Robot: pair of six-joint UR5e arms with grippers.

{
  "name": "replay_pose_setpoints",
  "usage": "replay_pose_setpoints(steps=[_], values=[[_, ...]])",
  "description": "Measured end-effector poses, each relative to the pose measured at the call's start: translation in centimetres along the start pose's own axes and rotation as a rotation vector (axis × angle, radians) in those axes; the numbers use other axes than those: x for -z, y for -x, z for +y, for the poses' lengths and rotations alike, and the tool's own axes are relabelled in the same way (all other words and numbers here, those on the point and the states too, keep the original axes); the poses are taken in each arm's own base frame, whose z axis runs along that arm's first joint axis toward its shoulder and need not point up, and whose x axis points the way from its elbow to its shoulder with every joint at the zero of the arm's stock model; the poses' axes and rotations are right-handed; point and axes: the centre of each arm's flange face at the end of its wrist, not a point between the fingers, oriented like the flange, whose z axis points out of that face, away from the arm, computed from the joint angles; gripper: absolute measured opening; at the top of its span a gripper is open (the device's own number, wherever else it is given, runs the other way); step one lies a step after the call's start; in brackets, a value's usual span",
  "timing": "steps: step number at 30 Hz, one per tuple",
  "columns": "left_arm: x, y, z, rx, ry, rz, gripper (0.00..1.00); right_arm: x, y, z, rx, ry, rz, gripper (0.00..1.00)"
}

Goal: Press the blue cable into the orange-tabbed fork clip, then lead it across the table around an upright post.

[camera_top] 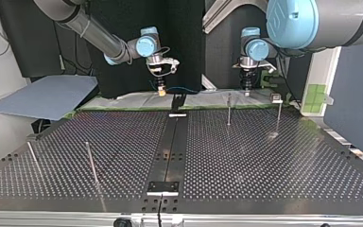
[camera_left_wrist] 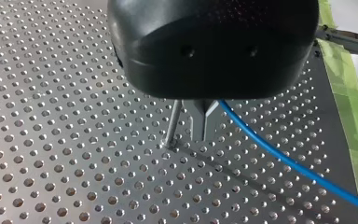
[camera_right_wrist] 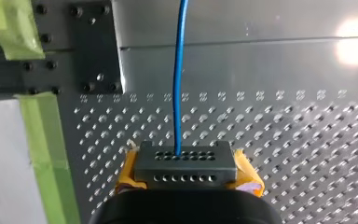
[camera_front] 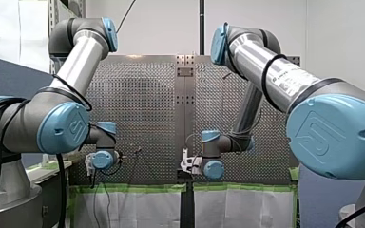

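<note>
My left gripper [camera_left_wrist: 204, 133] has its fingers narrow, pinching the cable [camera_left_wrist: 279, 156], which runs off toward 4 o'clock. A post [camera_left_wrist: 172, 122] stands just beside them at 9 o'clock. My right gripper [camera_right_wrist: 185, 164] fingers clamp the cable near the worktop [camera_top: 264, 161] edge.

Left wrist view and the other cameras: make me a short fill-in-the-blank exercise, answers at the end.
In the left wrist view, the cable leading from my left gripper is ____ in colour.
Beside that gripper's fingers stands an upright metal ____.
In the right wrist view, the tape along the edge of the table is ____.
In the top view, my left arm enters at the view's ____.
Missing words: blue; post; green; right.
</note>
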Motion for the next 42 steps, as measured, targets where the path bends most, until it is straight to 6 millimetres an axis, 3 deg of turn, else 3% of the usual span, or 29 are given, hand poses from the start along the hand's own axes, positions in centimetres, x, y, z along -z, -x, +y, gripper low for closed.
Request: replay_pose_setpoints(steps=[7, 12, 23, 42], values=[[0.0, -0.1, 0.0, 0.001, 0.001, 0.004, 0.02, -0.2, 2.1, 1.9, -0.004, 0.03, -0.027, 0.0], [-1.2, 0.2, -0.1, 0.037, -0.002, -0.006, 0.02, -0.3, 2.4, 2.3, -0.004, 0.037, -0.033, 0.0], [-3.4, -1.7, 0.0, 0.039, -0.012, 0.022, 0.02, -0.5, 2.3, 2.4, 0.002, 0.037, -0.044, 0.0], [-6.0, -0.6, 0.0, 0.061, -0.009, 0.013, 0.02, -2.9, 0.7, 3.8, -0.001, 0.062, -0.04, 0.0]])
